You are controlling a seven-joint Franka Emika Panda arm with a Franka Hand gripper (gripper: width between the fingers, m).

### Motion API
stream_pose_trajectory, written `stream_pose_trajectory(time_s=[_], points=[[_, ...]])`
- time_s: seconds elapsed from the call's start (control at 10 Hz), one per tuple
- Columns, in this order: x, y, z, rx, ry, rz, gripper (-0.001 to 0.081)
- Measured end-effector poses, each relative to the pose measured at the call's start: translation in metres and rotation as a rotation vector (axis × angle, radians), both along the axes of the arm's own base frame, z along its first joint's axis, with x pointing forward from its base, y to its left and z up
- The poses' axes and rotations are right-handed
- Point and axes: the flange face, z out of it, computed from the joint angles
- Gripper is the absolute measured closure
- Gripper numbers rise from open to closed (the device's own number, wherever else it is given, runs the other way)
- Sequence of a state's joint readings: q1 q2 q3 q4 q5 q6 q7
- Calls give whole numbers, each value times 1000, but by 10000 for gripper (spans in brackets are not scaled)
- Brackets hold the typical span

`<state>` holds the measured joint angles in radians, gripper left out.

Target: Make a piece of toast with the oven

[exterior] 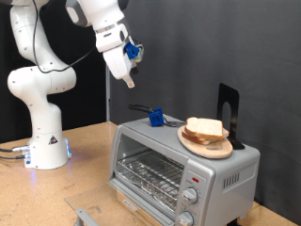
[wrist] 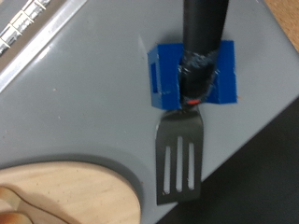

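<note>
Gripper (exterior: 127, 79) up in the air above the left end of the oven (exterior: 179, 168) in the exterior view, well clear of everything and holding nothing visible. Cannot tell whether fingers spread or pressed together, and none to be seen in the wrist view. Directly below the wrist camera, a spatula (wrist: 180, 161) lying flat on the oven's grey top, black handle clamped in a blue block (wrist: 192, 75), slotted blade just beside the rim of a wooden plate (wrist: 70, 191). Piece of toast (exterior: 205, 128) on that plate, towards the right end of the oven top in the exterior view, in front of a black stand (exterior: 229, 108). Looks stacked with other bread, slices hard to tell apart at this size. Oven door folded down open, wire rack (exterior: 150, 171) exposed, nothing on it. Bread likely light, soft and easily crushed or torn, with a firmer crust. Probably best taken at the crust edge with a gentle pinch, or lifted from beneath on the spatula blade rather than squeezed across the middle.
</note>
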<state>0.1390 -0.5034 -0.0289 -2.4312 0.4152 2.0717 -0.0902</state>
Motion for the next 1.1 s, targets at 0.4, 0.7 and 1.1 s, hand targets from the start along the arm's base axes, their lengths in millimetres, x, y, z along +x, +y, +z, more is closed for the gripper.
stream_pose_trajectory(time_s=[0.4,0.7,1.1], points=[[-4,23,-5,-35,-77,24,-2],[-13,37,5,5,-89,19,-2],[-23,46,9,15,-47,-2,-2]])
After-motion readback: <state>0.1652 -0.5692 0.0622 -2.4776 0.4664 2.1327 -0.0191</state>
